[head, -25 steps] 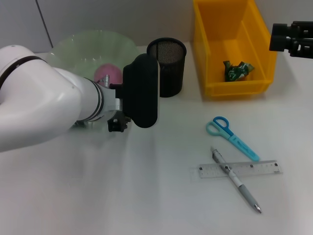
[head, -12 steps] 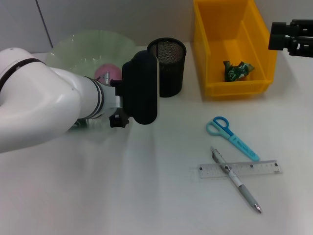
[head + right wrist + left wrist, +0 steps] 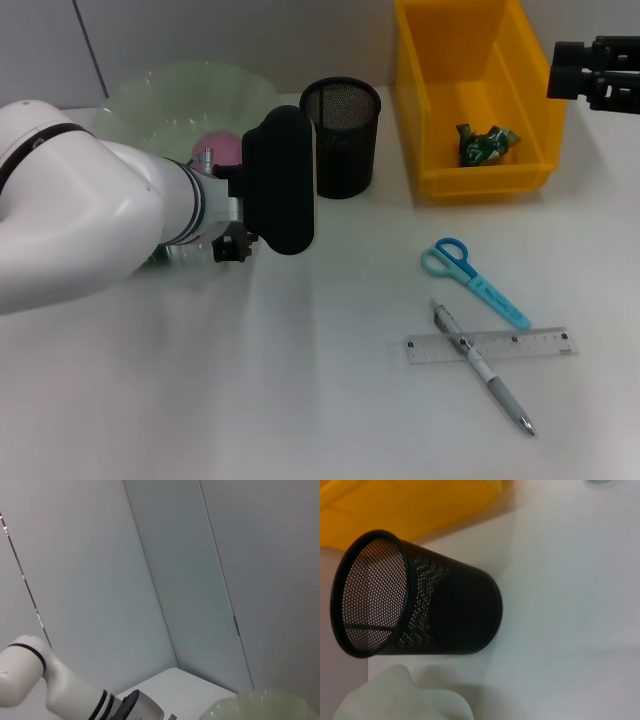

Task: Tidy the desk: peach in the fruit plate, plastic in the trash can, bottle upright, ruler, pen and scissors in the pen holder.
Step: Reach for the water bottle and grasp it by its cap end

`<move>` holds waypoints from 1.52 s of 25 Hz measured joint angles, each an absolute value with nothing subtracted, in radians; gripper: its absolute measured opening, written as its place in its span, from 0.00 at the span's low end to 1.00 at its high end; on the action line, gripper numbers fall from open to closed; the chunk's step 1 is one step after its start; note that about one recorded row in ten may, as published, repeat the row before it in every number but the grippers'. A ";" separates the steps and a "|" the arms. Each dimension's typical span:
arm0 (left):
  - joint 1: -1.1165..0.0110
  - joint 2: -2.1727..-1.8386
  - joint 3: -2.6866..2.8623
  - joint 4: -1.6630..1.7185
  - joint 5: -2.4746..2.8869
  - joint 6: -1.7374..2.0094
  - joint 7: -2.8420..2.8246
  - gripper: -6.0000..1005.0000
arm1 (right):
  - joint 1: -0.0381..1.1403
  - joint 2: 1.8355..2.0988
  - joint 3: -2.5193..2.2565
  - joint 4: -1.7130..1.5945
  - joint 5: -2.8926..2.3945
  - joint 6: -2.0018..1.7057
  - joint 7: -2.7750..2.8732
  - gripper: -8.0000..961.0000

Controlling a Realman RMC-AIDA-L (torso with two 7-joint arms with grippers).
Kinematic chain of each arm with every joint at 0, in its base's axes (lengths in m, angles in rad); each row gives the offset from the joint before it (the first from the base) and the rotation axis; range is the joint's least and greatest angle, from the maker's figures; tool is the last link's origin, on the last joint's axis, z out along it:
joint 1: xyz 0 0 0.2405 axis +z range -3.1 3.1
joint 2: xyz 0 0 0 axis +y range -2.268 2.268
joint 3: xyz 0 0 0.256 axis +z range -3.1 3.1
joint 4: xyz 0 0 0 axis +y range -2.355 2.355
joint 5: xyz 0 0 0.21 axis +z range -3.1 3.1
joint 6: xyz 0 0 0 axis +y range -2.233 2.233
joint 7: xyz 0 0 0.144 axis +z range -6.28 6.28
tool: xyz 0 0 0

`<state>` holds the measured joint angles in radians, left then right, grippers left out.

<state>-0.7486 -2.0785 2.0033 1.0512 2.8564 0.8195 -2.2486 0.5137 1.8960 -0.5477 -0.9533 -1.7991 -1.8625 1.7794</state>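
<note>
The left pincer (image 3: 232,250) hangs low over the desk (image 3: 300,400) at the near edge of the fruit plate (image 3: 160,95), mostly hidden behind the black wrist housing; whether it is apart or together cannot be told, and nothing can be seen in its grip. The right pincer (image 3: 560,78) is held high at the far right, above the yellow trash can (image 3: 430,150), and its state likewise cannot be told. A pink peach (image 3: 222,148) already lies in the plate, and a crumpled green plastic wrapper (image 3: 485,142) lies in the trash can. The black mesh pen holder (image 3: 342,140) stands upright between plate and trash can; no bottle is visible. The remaining items lie right of centre. The blue scissors (image 3: 472,281) lie flat, loops far-left, blades pointing near-right. The pen (image 3: 480,365) runs the same diagonal, tip near-right, and crosses over the clear ruler (image 3: 530,343), whose long axis runs left-right. All three are probably light, stiff and low-lying; the ruler, thin and smooth, is likely the hardest to lift. The pen is best taken mid-barrel first, the scissors at the blue shank.
</note>
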 joint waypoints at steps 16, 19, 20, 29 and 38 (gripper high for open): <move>-0.727 -2.079 2.004 1.040 2.888 0.779 -2.280 0.63 | 0.514 1.896 -0.549 -0.956 -1.799 -1.866 1.779 0.54; -0.725 -2.078 2.005 1.039 2.888 0.787 -2.284 0.62 | 0.514 1.897 -0.549 -0.957 -1.798 -1.867 1.779 0.54; -0.725 -2.078 2.006 1.039 2.889 0.789 -2.284 0.61 | 0.514 1.897 -0.549 -0.957 -1.797 -1.867 1.779 0.53; -0.722 -2.079 2.016 1.039 2.889 0.795 -2.284 0.57 | 0.515 1.900 -0.549 -0.957 -1.796 -1.867 1.779 0.53; -0.719 -2.080 2.029 1.046 2.888 0.789 -2.302 0.49 | 0.515 1.901 -0.549 -0.957 -1.795 -1.867 1.779 0.53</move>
<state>-0.7194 -2.0801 2.0293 1.0460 2.8884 0.7890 -2.3025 0.5147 1.9007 -0.5491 -0.9572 -1.7953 -1.8668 1.7794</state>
